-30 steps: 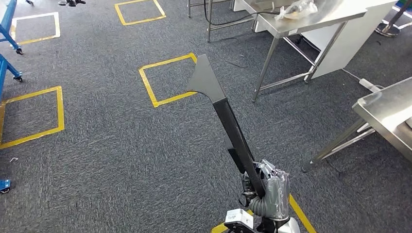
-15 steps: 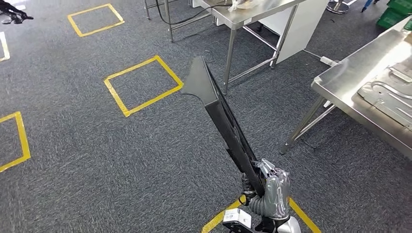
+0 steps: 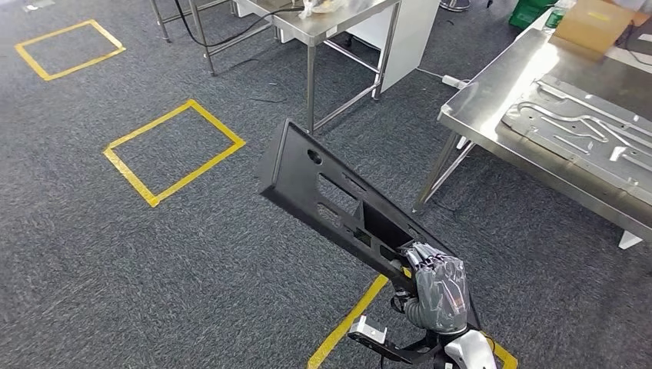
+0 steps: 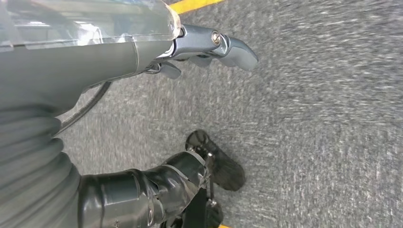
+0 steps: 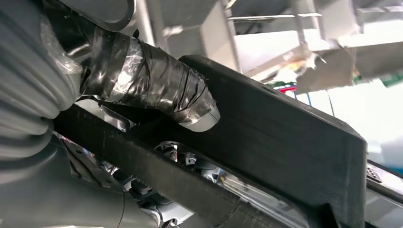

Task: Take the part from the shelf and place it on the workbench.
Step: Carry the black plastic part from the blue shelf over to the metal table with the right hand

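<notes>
Low at the robot's right side, the right hand (image 3: pixel 437 286) is wrapped around the near end of the long black part (image 3: pixel 330 204) — fingers closed over its edge, with the taped thumb (image 5: pixel 157 90) pressed flat against the broad face in the right wrist view. From that grip the part slants up and away over the grey carpet (image 3: pixel 154 269), well above the floor, its far end widening into a plate with a round hole and several rectangular cut-outs along its length. The left hand (image 4: pixel 142 52) hangs over the carpet with nothing in it, fingers loosely apart.

Yellow tape (image 3: pixel 350 323) runs across the floor just beside the right hand, and a yellow taped square (image 3: pixel 174 151) lies farther out. Off to the right stands a steel counter (image 3: pixel 492 131), well apart from the part; on its top lies a flat stamped metal sheet (image 3: pixel 577 127), and a cardboard box (image 3: pixel 592 19) sits at its far corner — what is inside it I cannot tell. Another steel counter (image 3: pixel 338 19) stands beyond.
</notes>
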